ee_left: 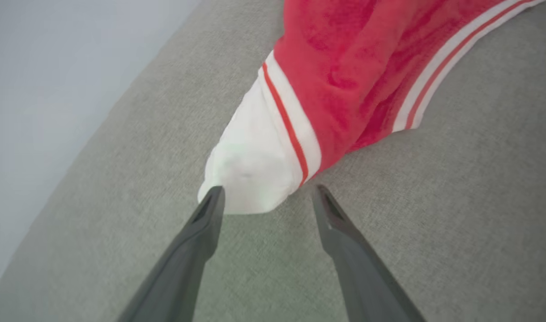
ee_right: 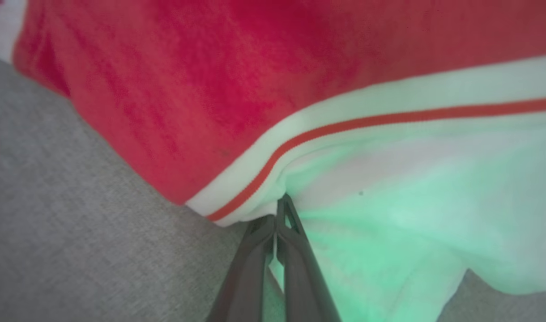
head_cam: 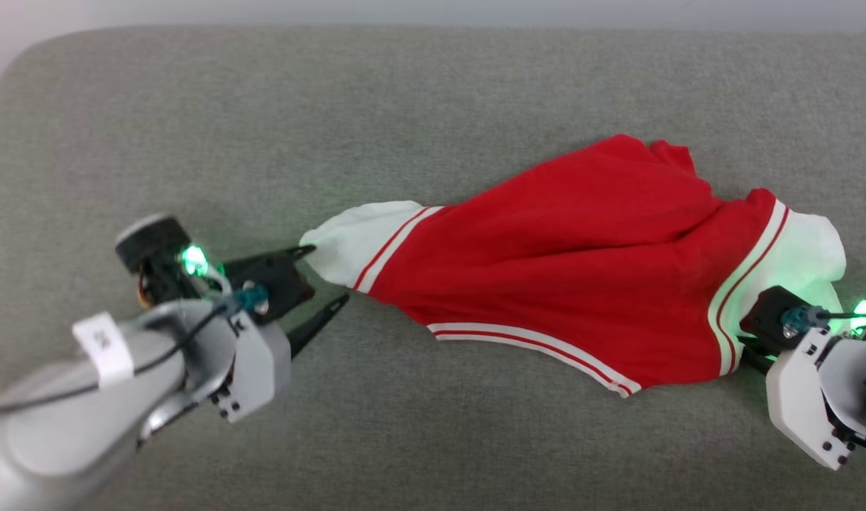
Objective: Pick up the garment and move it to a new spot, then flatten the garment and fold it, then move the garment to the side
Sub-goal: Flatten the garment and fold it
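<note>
One garment (head_cam: 546, 262) on grey cushion (head_cam: 262, 128): left jaws spread beside, right jaws pinching hem.

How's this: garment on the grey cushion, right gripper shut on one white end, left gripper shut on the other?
The left gripper is wrong: the left wrist view shows it open, fingers apart at that white end. The garment does lie on the grey cushion, right gripper shut on its other end.
</note>
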Motion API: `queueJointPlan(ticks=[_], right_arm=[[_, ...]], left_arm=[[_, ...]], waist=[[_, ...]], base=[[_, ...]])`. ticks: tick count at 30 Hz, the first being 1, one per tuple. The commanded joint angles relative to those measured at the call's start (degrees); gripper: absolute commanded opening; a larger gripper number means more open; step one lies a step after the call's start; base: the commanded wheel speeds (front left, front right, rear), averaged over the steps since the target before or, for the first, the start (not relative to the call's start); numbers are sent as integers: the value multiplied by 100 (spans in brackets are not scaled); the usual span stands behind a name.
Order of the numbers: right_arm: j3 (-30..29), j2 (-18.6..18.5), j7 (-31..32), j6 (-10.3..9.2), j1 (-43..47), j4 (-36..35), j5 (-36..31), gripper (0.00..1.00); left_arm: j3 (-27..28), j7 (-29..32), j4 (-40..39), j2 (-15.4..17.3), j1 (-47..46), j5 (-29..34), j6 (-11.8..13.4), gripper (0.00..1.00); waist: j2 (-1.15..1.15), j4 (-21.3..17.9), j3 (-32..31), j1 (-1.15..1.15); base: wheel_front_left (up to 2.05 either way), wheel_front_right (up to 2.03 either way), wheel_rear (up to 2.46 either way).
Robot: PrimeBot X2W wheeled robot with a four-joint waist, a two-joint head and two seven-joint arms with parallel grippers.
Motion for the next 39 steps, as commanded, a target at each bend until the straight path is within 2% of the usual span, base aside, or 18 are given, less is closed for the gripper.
queueJointPlan(ticks=[1, 3, 6, 13, 19, 23, 24, 27, 29, 30, 35, 39], right_arm=[[159, 143, 42, -28, 30, 223, -5, 0], [251, 196, 26, -39, -75, 271, 22, 0], [380, 261, -18, -41, -189, 342, 63, 0], [651, 382, -115, -62, -445, 524, 137, 0], [782, 474, -179, -64, -625, 608, 185, 0], [844, 545, -231, -64, -716, 637, 200, 0], [855, 561, -256, -64, -740, 643, 202, 0], [860, 587, -332, -67, -807, 691, 194, 0], [860, 571, -414, -67, -850, 731, 235, 0], [835, 556, -474, -67, -873, 739, 245, 0], [520, 436, -896, -60, -843, 669, 400, 0], [-2, 248, -1200, -19, -680, 396, 644, 0]], left_arm=[[-238, 26, 2, 36, -212, -135, 7, 100], [-704, 94, 62, 142, -746, -185, 8, 100], [-932, 200, 101, 72, -1081, -223, 7, 100], [-933, 719, -132, 85, -605, 405, 10, 100], [-957, 1031, -238, 160, -310, 481, 4, 100], [-967, 1199, -274, 100, -243, 417, 4, 100], [-971, 1243, -274, 72, -206, 410, 3, 78], [-970, 1254, -227, -21, -220, 260, 4, 46], [-966, 1201, -139, -69, -278, 146, 5, 11], [-964, 1150, -75, -92, -311, 16, 5, 0], [-941, 669, 294, -126, -483, -619, 11, 0], [-926, -30, 484, -75, -609, -1720, 9, 0]], waist=[[0, -76, 78, 0], [0, -115, 121, 0], [0, -171, 185, 0], [0, -293, 273, 0], [0, -330, 297, 0], [0, -340, 320, 0], [0, -347, 326, 0], [0, -365, 352, 0], [0, -370, 343, 0], [0, -372, 334, 0], [0, -392, 190, 0], [0, -393, 10, 0]], base=[[0, 0, 0], [0, 0, 0], [0, 0, 0], [0, 0, 0], [0, 0, 0], [0, 0, 0], [0, 0, 0], [0, 0, 0], [0, 0, 0], [0, 0, 0], [0, 0, 0], [0, 0, 0]])
